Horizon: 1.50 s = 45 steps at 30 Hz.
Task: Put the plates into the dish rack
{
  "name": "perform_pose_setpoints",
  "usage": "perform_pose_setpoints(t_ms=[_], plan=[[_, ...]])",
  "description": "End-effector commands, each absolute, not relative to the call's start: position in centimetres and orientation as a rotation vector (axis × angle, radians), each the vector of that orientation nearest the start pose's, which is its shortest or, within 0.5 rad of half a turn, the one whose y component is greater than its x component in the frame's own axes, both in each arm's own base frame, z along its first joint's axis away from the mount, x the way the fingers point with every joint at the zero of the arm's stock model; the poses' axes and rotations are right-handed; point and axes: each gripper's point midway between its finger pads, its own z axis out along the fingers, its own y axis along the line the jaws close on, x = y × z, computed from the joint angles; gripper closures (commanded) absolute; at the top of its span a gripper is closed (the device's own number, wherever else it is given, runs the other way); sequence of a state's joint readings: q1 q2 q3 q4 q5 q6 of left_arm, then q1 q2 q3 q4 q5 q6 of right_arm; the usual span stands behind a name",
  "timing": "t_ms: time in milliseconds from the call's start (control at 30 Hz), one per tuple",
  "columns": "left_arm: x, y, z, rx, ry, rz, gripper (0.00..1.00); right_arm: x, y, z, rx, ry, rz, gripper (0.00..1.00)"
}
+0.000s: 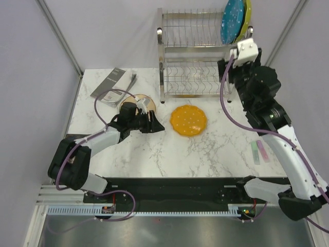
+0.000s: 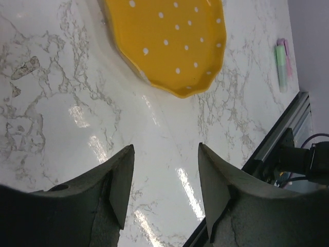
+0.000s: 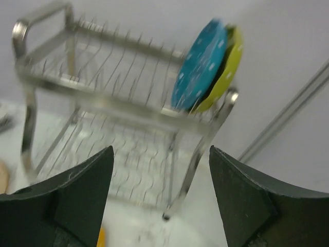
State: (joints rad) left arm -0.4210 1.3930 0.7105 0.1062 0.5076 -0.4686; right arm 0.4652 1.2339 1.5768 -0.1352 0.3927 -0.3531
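The orange dotted plate [image 1: 188,120] lies flat on the marble table in front of the dish rack [image 1: 195,51]. It also shows in the left wrist view [image 2: 169,41]. The teal plate [image 1: 232,20] and the lime green plate [image 1: 247,15] stand upright at the right end of the rack's top tier, also in the right wrist view: teal [image 3: 198,64], green [image 3: 226,77]. The tan plate [image 1: 142,101] lies partly hidden under my left wrist. My left gripper [image 1: 154,125] [image 2: 165,149] is open and empty, just left of the orange plate. My right gripper [image 1: 227,66] [image 3: 161,152] is open and empty, by the rack's [image 3: 118,103] right post.
A grey booklet [image 1: 112,82] lies at the back left of the table. A pink and green strip [image 1: 260,152] [image 2: 281,64] lies near the right edge. A black rail [image 1: 175,188] runs along the table's front edge. Walls close in behind and beside the rack.
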Motion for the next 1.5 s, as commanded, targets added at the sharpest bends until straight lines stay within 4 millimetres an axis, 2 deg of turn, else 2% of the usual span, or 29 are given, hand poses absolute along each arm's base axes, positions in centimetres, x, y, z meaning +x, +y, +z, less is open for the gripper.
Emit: perform_pose_setpoints(t_ms=[0,33,67,100,133,167,200,233,300,400,433,500,533,567,600,633,667,767,833,1033,1200,1333,1467], plan=[[31.0,-25.7,11.3,0.116,2.302,-1.134,0.42,32.7,14.4,32.9,-0.569,1.850,0.144,0.21],[31.4,-25.8,10.0,0.101,2.336,-1.121,0.44,31.9,14.9,31.3,-0.618,1.874,0.180,0.21],[32.1,-26.0,10.2,0.098,2.335,-1.117,0.45,31.2,15.3,28.2,-0.692,1.924,0.202,0.21],[32.4,-26.0,9.9,0.090,2.346,-1.109,0.48,30.9,16.0,27.0,-0.736,1.941,0.244,0.25],[32.7,-26.0,9.7,0.086,2.353,-1.107,0.51,30.9,16.3,25.7,-0.765,1.963,0.256,0.34],[32.8,-25.9,9.8,0.083,2.356,-1.109,0.54,31.4,16.9,23.3,-0.836,2.016,0.257,0.52],[33.1,-25.6,9.9,0.072,2.352,-1.113,0.60,31.4,17.7,22.1,-0.891,2.039,0.297,0.92],[32.9,-25.5,10.3,0.071,2.346,-1.126,0.63,32.1,18.2,19.9,-0.922,2.096,0.302,1.00],[32.9,-24.7,10.6,0.054,2.350,-1.117,0.71,33.5,19.2,19.1,-0.927,2.050,0.318,1.00],[32.5,-23.4,11.3,0.052,2.347,-1.110,0.78,34.5,21.1,17.1,-1.031,1.997,0.347,1.00],[32.1,-23.1,11.3,0.065,2.350,-1.107,0.77,34.7,21.8,14.9,-1.079,2.033,0.366,1.00],[31.5,-22.0,11.4,0.050,2.377,-1.090,0.70,35.4,22.8,13.8,-1.130,2.036,0.375,1.00],[31.2,-21.6,11.4,0.063,2.385,-1.074,0.66,35.8,23.2,11.9,-1.153,2.076,0.385,1.00],[31.0,-21.3,11.5,0.068,2.390,-1.065,0.61,36.3,24.0,11.9,-1.169,2.062,0.400,1.00],[30.7,-20.6,11.6,0.059,2.401,-1.047,0.59,36.6,24.5,11.3,-1.194,2.059,0.402,1.00],[30.5,-20.3,11.6,0.081,2.400,-1.028,0.58,36.7,24.9,9.7,-1.218,2.085,0.407,1.00],[30.4,-20.0,11.7,0.084,2.398,-1.012,0.57,37.3,25.4,9.7,-1.232,2.067,0.407,1.00],[30.1,-19.0,12.2,0.076,2.390,-0.979,0.57,37.5,26.3,7.5,-1.278,2.089,0.407,1.00],[29.8,-18.6,12.6,0.073,2.382,-0.972,0.56,37.0,26.7,5.8,-1.323,2.110,0.414,1.00],[29.1,-18.0,12.8,0.052,2.391,-0.966,0.55,35.0,28.5,5.4,-1.489,2.035,0.394,1.00],[29.3,-17.8,13.2,0.039,2.379,-0.957,0.55,31.7,29.4,4.9,-1.643,2.078,0.415,1.00],[29.7,-17.5,13.8,0.040,2.354,-0.948,0.54,29.1,29.3,3.6,-1.706,2.185,0.460,1.00],[29.7,-17.1,14.4,0.031,2.333,-0.946,0.53,26.7,29.4,2.7,-1.766,2.198,0.487,0.99]])
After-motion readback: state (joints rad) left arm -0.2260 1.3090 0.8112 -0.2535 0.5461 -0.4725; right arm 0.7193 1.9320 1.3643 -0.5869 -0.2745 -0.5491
